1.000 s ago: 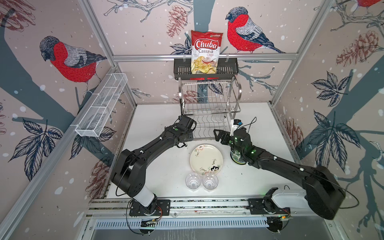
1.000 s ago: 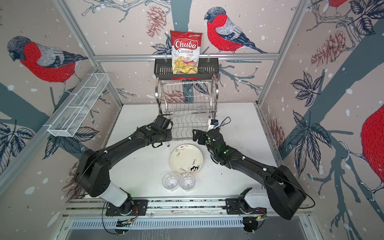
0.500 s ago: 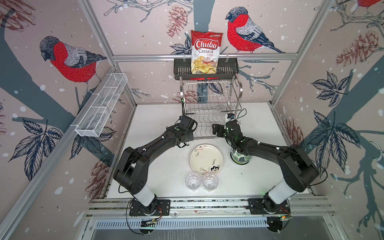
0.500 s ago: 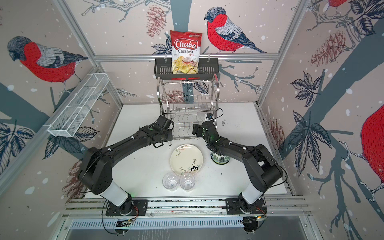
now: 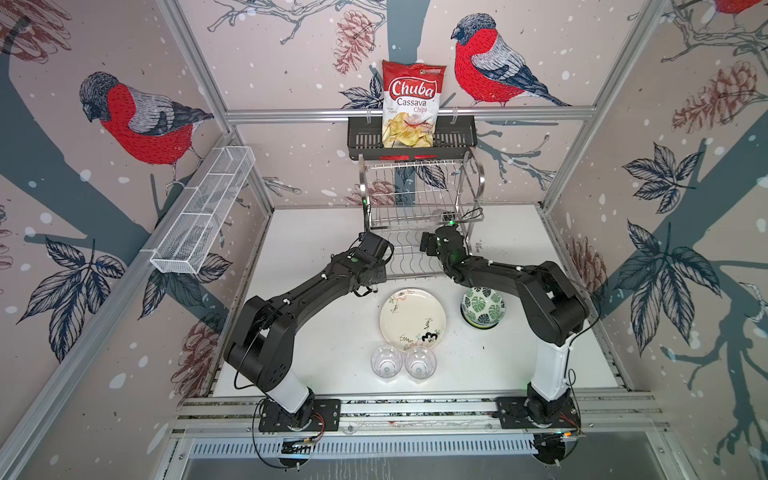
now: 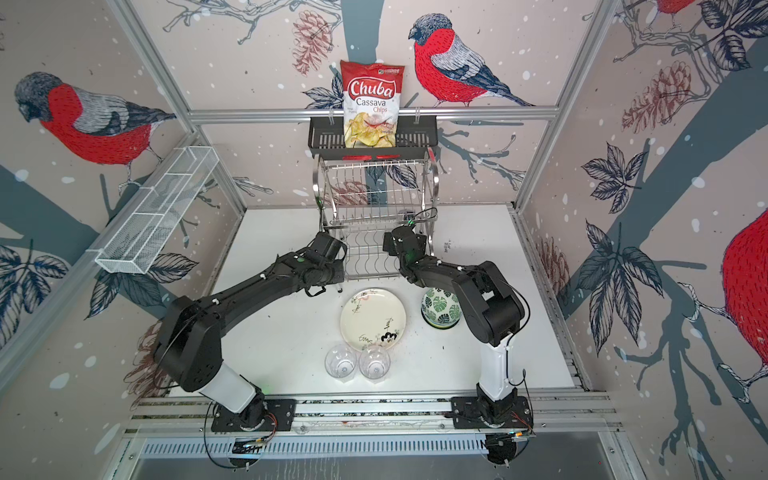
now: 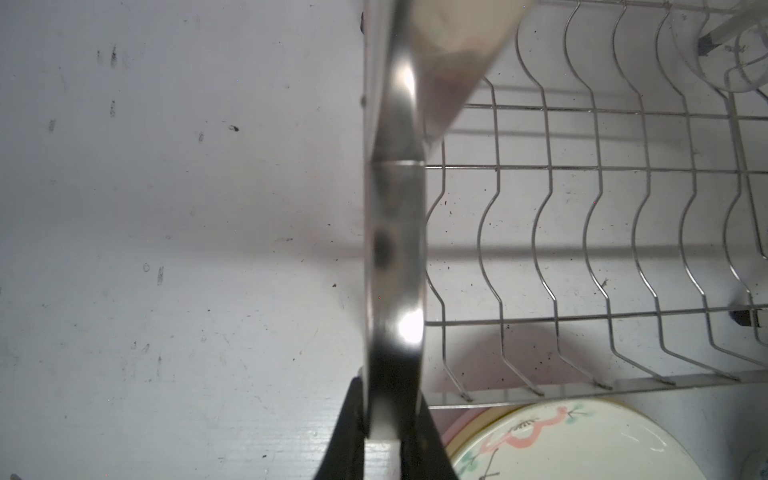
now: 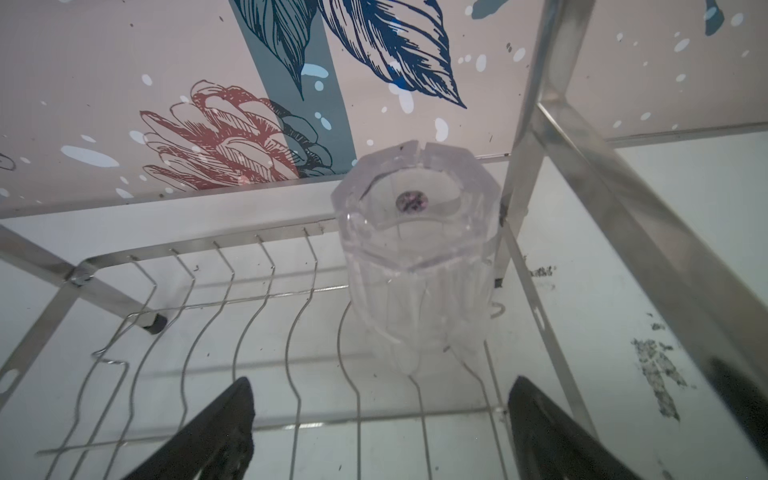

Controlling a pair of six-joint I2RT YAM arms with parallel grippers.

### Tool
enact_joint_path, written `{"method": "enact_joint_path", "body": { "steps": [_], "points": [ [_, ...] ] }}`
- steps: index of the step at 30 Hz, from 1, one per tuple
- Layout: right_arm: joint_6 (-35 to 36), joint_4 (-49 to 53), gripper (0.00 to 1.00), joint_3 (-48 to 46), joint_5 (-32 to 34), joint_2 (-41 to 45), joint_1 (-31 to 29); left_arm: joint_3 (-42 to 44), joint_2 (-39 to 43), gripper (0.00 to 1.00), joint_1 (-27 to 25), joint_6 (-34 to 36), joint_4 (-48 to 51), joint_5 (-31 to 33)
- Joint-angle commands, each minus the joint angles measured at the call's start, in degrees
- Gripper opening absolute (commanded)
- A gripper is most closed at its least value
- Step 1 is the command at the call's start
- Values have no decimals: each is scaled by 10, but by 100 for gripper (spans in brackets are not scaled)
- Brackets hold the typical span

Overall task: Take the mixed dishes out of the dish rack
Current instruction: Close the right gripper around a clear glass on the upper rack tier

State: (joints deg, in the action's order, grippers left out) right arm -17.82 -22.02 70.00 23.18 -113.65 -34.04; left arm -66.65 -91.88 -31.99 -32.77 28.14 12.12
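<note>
At the dish rack [image 8: 623,208], right gripper [image 8: 380,388] gapes before an inverted tumbler [image 8: 415,270]

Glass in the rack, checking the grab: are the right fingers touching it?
Apart: the right wrist view shows the open fingers short of the glass, gap visible.

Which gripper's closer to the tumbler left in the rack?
Right. The right gripper is open, just short of the tumbler and facing it. The left gripper is shut on the dish rack's chrome side bar, at the opposite end.
</note>
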Motion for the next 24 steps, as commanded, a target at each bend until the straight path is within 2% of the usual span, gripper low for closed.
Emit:
{"method": "enact_joint_path", "body": {
  "steps": [1, 10, 24],
  "points": [
    [25, 17, 96, 42, 21, -33, 5, 2, 10, 0, 2, 5, -22, 6],
    [34, 62, 96, 164, 33, -125, 21, 8, 12, 0, 2, 21, -28, -11],
    [30, 216, 96, 375, 26, -245, 32, 8, 2, 0, 2, 42, -37, -29]
  ]
}}
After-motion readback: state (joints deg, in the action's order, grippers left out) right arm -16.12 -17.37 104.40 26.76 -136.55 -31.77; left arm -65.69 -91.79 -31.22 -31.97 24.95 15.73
